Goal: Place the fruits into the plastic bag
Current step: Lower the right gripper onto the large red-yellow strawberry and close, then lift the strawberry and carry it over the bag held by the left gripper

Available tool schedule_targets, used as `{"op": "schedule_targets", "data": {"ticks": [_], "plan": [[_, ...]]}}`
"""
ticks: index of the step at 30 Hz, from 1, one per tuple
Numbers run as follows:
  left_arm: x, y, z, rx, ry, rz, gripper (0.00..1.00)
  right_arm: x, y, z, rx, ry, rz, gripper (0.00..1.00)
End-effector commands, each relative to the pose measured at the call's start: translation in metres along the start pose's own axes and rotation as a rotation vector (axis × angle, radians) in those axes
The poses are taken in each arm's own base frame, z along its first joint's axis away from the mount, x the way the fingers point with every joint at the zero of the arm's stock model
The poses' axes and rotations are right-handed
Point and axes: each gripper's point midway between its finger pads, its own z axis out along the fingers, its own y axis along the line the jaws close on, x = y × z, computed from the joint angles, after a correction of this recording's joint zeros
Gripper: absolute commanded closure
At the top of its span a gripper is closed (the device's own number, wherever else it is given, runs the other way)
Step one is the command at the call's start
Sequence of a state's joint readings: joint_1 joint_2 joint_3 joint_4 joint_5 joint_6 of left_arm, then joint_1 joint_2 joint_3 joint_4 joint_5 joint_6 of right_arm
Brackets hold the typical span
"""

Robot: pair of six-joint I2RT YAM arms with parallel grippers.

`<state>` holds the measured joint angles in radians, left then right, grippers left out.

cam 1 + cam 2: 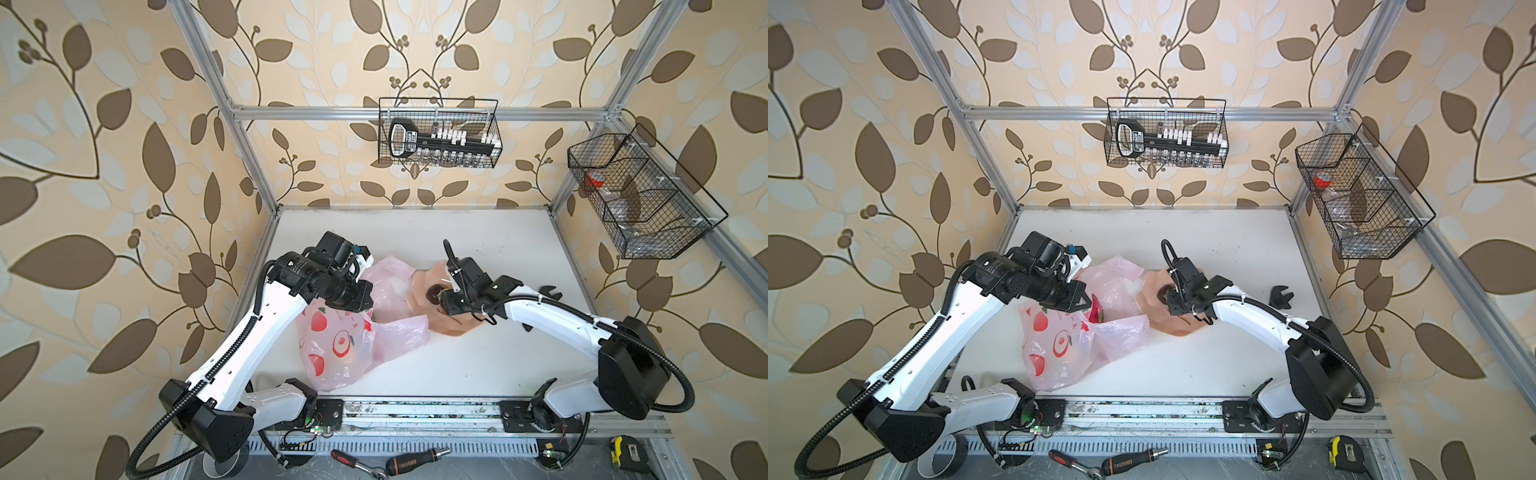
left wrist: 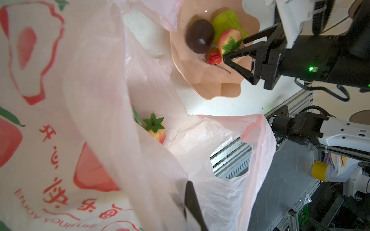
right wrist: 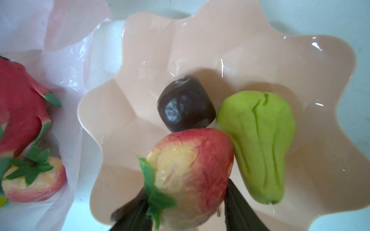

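Jaws of your right gripper (image 3: 185, 190) straddle the big strawberry (image 3: 192, 166) in the bowl (image 3: 260, 50), half-wide; a real grip, can't tell. Plum (image 3: 186, 108) sits just past the fingertips, pear (image 3: 258, 140) just beside one finger. Your left gripper (image 1: 1083, 300) is pinched tight on the plastic bag (image 1: 332, 345), with dragon fruit (image 3: 20, 104) and second strawberry (image 3: 34, 180) inside.

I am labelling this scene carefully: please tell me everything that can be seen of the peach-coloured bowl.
The bowl is peach-coloured, glossy and plastic-looking, with a wavy scalloped rim and faceted walls. It stands upright on the white table, beside the pink bag, which seems to touch its rim. In it lie a dark plum, a green pear, a large strawberry and a small red fruit. The right gripper reaches in, its jaws on either side of the large strawberry.
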<state>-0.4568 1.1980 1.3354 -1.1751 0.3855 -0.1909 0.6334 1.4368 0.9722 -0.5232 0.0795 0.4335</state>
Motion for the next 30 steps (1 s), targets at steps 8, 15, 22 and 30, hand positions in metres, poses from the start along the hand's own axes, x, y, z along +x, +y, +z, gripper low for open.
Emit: {"op": "schedule_targets", "data": {"ticks": [8,15,22,30], "plan": [[0.001,-0.002,0.001,0.022,0.004,0.013,1.00,-0.011,0.009,-0.028,-0.166,-0.044,0.105,0.52],[0.001,-0.003,-0.001,0.024,0.001,0.012,1.00,-0.031,0.054,-0.048,-0.500,-0.095,0.228,0.54],[0.003,-0.004,-0.002,0.027,-0.001,0.009,1.00,-0.039,0.070,-0.056,-0.640,-0.107,0.304,0.55],[0.003,-0.004,-0.002,0.030,-0.001,0.008,1.00,-0.043,0.085,-0.057,-0.766,-0.102,0.373,0.56]]}}
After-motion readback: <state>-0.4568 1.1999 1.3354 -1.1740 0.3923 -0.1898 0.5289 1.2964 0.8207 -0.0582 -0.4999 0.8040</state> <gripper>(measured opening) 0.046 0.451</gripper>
